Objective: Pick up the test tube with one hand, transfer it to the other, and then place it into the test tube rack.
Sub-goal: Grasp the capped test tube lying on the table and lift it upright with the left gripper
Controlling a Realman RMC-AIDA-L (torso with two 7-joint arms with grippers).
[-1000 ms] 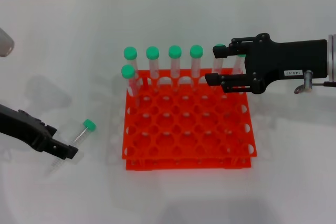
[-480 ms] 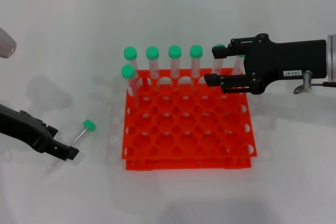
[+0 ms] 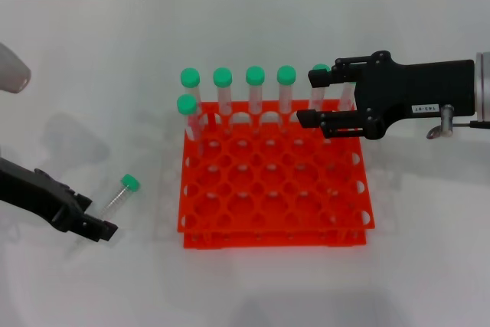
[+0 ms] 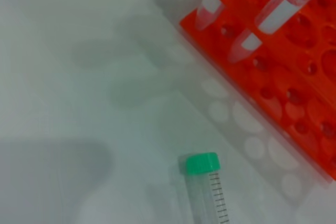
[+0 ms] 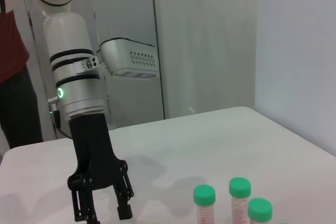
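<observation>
Lab bench setup.
You've got an orange test tube rack (image 3: 276, 181) holding green-capped tubes (image 3: 255, 101) on a plain white table (image 3: 115, 59), with grey wall panels (image 5: 205, 40) behind.

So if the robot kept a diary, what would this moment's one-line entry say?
phase: approach | left gripper: open, low beside loose test tube, not touching | right gripper: open, over rack back row | tube: lying on table

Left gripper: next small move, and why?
Probably ease the black two-finger left gripper, open in the right wrist view, forward to straddle the loose clear green-capped test tube. The tube lies flat on the white table, just ahead of the fingertips and untouched.
</observation>
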